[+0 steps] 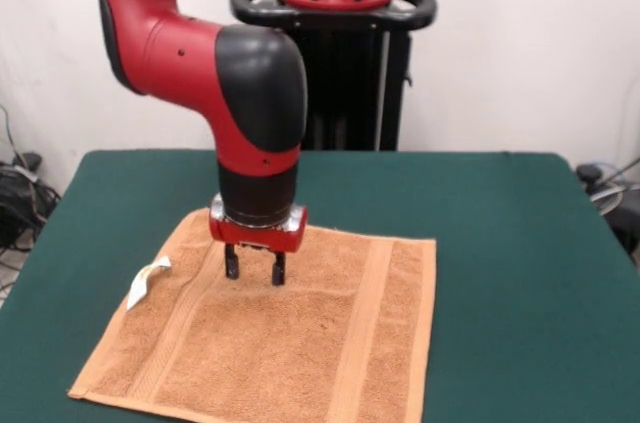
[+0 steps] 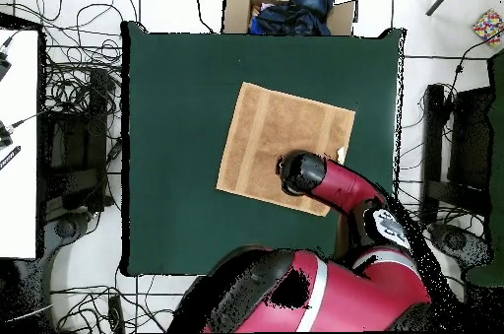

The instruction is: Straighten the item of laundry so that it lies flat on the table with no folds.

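The orange-tan towel (image 1: 300, 333) lies spread out on the green table (image 1: 510, 243), and both stripe bands show. Its white tag (image 1: 147, 281) sticks out at the left edge. My gripper (image 1: 254, 271) points straight down over the towel's far-left part. It is open and empty, with its fingertips (image 1: 232, 265) close to the cloth; I cannot tell whether they touch it. In the overhead view the towel (image 2: 276, 133) lies near the middle of the table (image 2: 177, 103). There the arm's black wrist (image 2: 300, 172) covers the gripper and the towel's lower right part.
A cardboard box (image 2: 236, 7) with dark blue clothes stands beyond the table's far edge in the overhead view. Cables lie on the floor at both sides. The robot's pedestal (image 1: 345, 63) stands behind the table. The towel's near edge lies well in from the table's front edge.
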Robot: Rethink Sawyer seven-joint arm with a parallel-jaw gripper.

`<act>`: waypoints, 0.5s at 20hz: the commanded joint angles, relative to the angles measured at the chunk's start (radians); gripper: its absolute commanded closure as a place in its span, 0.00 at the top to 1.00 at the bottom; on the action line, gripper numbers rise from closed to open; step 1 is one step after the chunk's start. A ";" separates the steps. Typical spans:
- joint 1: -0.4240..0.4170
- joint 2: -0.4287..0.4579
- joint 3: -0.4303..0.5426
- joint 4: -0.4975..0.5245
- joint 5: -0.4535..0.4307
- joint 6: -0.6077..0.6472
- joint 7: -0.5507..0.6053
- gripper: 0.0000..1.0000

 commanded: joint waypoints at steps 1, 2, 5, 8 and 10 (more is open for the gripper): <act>-0.047 0.267 -0.091 -0.019 -0.023 0.291 0.135 1.00; -0.057 0.271 -0.086 -0.021 -0.025 0.340 0.129 1.00; -0.071 0.268 -0.075 -0.022 -0.048 0.393 0.109 1.00; -0.088 0.280 -0.061 -0.024 -0.062 0.450 0.095 1.00; -0.095 0.285 -0.060 -0.023 -0.073 0.481 0.088 1.00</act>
